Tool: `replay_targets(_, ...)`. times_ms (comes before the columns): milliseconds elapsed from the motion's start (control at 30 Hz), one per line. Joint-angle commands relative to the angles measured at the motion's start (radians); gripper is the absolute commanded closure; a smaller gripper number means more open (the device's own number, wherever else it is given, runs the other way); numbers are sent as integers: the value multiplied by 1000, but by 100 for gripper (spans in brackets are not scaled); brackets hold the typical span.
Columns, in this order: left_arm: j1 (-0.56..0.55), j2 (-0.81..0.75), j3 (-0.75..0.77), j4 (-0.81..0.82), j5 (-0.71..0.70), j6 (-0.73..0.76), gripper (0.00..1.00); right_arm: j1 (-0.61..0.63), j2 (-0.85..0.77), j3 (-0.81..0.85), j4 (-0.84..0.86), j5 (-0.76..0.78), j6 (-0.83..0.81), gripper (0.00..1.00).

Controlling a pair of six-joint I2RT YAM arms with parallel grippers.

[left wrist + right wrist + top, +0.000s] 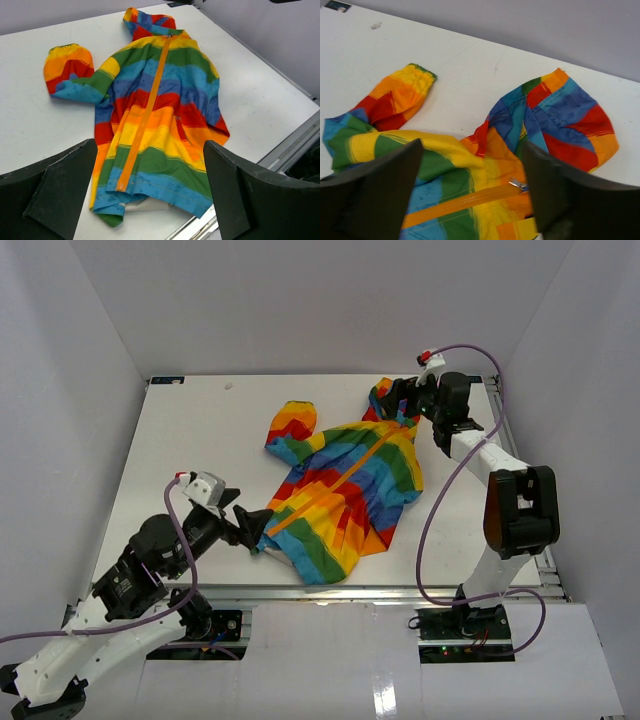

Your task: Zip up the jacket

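Top external view: jacket (345, 490) lies flat, front up, on table (190, 440). Zipper (145, 120) looks run shut, slider (518, 185) at the collar. Left gripper (252, 525) sits just off the jacket's hem, right gripper (400, 400) over its hood end. Both jaws are spread wide, gripping nothing. Stations suit keeping the zipper line taut. Hem nears the table's front edge; roomier surface lies past the jacket's sleeve.
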Motion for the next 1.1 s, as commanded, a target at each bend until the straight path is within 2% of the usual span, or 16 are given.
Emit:
replay_targets(0,1,56,48,72,74,-46,2,8,-109,21,-57,-42,76,8)
replay_targets(133,1,118,39,187,100,-121,2,50,-215,-9,-212,110,151,10)
replay_targets(200,1,157,12,294,126,-157,2,108,-302,-45,-305,215,209,10)
replay_targets(300,1,222,-28,401,167,-190,2,194,-392,-83,-484,267,243,10)
replay_targets(400,1,291,-65,472,187,-198,2,281,-473,-109,-584,287,257,10)
replay_targets(600,1,341,-181,680,208,-147,2,405,-706,-268,-659,448,300,10)
replay_targets(800,1,279,-286,706,188,-72,2,487,-897,-389,-678,478,274,10)
replay_targets(1067,-2,144,-365,730,194,-68,2,494,-1097,-490,-632,488,230,10)
